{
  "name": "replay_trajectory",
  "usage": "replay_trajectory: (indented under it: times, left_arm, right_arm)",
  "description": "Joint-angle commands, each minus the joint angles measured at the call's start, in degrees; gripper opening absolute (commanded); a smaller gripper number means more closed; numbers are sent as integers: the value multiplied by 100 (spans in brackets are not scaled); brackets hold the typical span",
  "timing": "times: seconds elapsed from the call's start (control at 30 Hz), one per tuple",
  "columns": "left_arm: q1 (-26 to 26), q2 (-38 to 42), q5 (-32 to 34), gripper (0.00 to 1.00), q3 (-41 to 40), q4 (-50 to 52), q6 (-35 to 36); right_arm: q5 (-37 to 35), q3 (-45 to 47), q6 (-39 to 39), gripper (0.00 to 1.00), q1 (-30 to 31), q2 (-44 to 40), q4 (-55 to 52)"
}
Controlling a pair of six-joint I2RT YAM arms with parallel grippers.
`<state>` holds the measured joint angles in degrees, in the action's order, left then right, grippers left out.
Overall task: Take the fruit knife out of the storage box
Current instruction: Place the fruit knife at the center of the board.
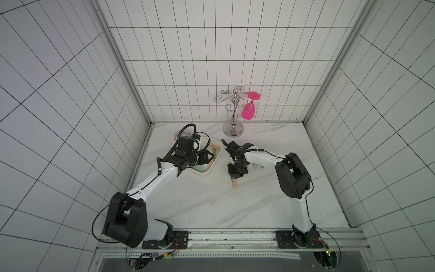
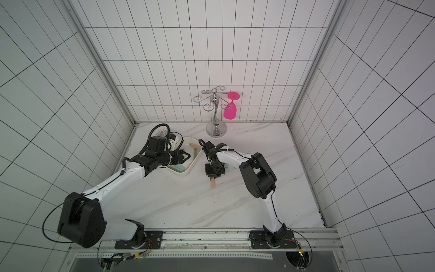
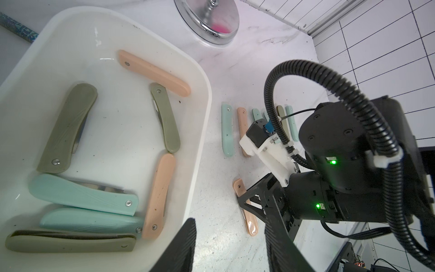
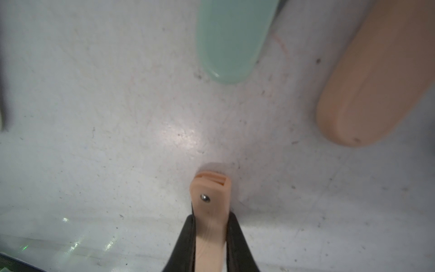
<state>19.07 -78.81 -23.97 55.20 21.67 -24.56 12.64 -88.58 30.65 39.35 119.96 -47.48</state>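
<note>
Right jaws pinch a peach folding fruit knife [image 4: 210,212] by its handle, black fingers [image 4: 186,237] pressed on both sides. The knife is outside the white storage box [image 3: 202,99], just beside it and low over the marble counter [image 1: 211,200]; whether it touches the counter I cannot tell. The left jaws stand spread with nothing between them, over the box's rim. Folded knives [image 3: 162,117] in olive, teal and peach lie in the box. A row of folded knives [image 3: 227,129] lies on the counter nearby.
</note>
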Motion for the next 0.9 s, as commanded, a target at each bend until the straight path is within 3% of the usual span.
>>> replay_trajectory:
  times: [0.0,0.23,0.43,0.63,0.77,0.83,0.87]
  left_arm:
    - [0,117,213,51,-5,149,168]
    - [0,28,451,51,103,353,289]
    - [0,-147,766,51,273,626,428]
    - [61,-414,1430,53,527,928,683]
    - [92,-713,1853,55,658,989,757]
    - [110,-862,2042,56,709,946,792]
    - [123,-968,2115,57,749,919,827]
  right_arm:
    - [42,-55,106,25,-52,50,-71]
    - [-36,25,73,38,-50,-220,-67]
    - [-380,-121,-51,43,-62,-577,-245]
    - [-736,-414,-383,58,-198,-1027,-551]
    - [-677,-666,-562,81,-330,-1223,-704]
    - [-609,-777,-635,100,-397,-1293,-742]
    - [-545,-850,-663,99,-439,-1314,-768]
